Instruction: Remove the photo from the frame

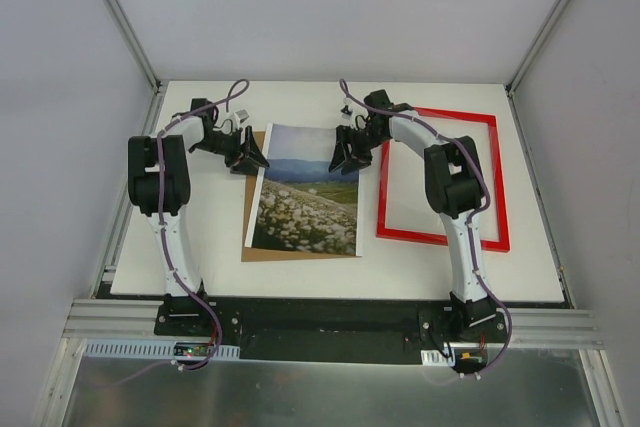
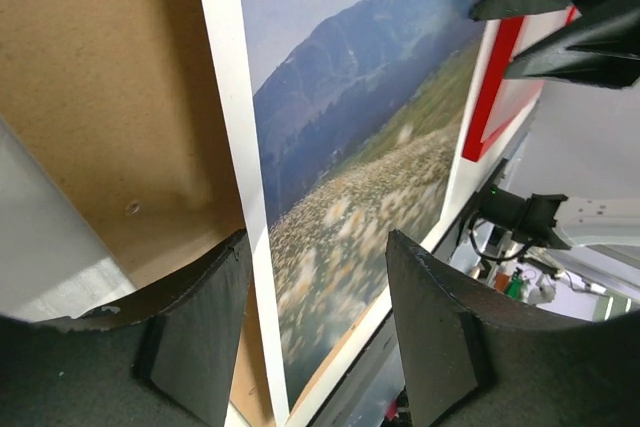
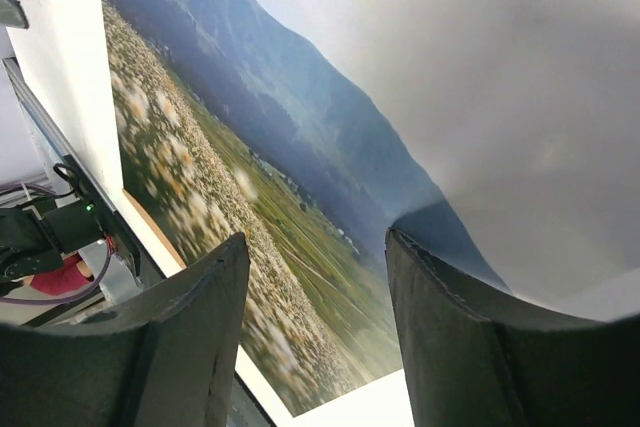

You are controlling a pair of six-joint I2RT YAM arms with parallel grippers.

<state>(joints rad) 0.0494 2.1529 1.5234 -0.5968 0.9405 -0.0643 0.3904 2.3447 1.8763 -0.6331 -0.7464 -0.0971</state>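
Photo (image 1: 305, 187): backing board (image 1: 251, 202) beneath, frame (image 1: 440, 240) to its right. Left gripper (image 1: 250, 155) and right gripper (image 1: 349, 155) at its far corners, fingers apart. Likely risk: a pinch takes the board too.

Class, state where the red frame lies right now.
Top view: the red frame lies flat on the right of the table, just right of the photo and apart from it.

White table (image 1: 330, 282), grey walls (image 1: 60, 97), alu rail (image 1: 110, 325) in front
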